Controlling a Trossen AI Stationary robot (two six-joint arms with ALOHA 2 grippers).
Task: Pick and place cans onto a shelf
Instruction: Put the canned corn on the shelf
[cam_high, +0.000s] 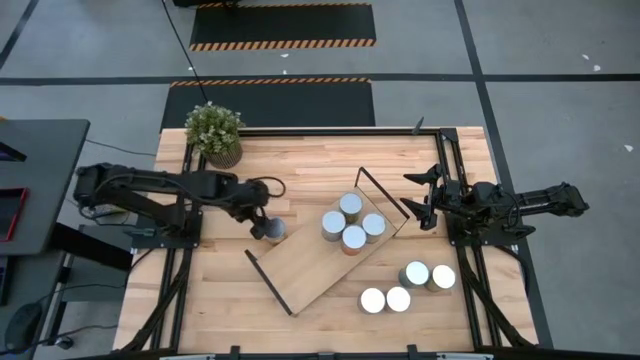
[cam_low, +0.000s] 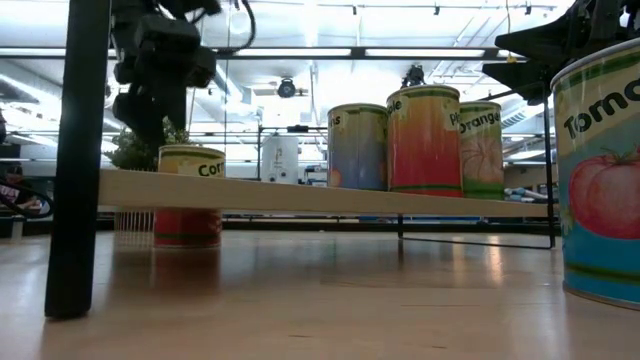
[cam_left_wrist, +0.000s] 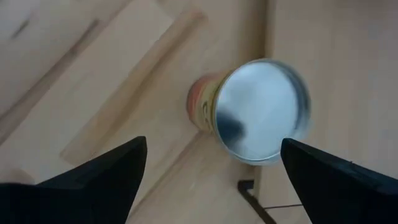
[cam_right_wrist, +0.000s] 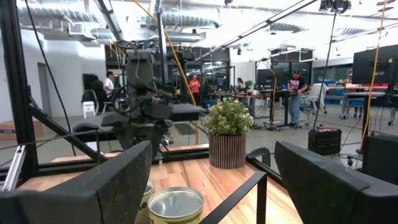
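The shelf lies slantwise at mid-table, a light board with black wire ends. Several cans stand in a cluster on its right half and show in the low view. One can stands upright on the tabletop just off the shelf's far left end. It shows in the low view and, with its silver top, in the left wrist view. My left gripper hovers open above this can, its fingers on either side, not touching. My right gripper is open and empty beside the shelf's right end.
Several more cans stand on the table near the front right; one looms close in the low view. A potted plant stands at the far left corner. Black frame rails run along the table's edges. People stand in the room beyond.
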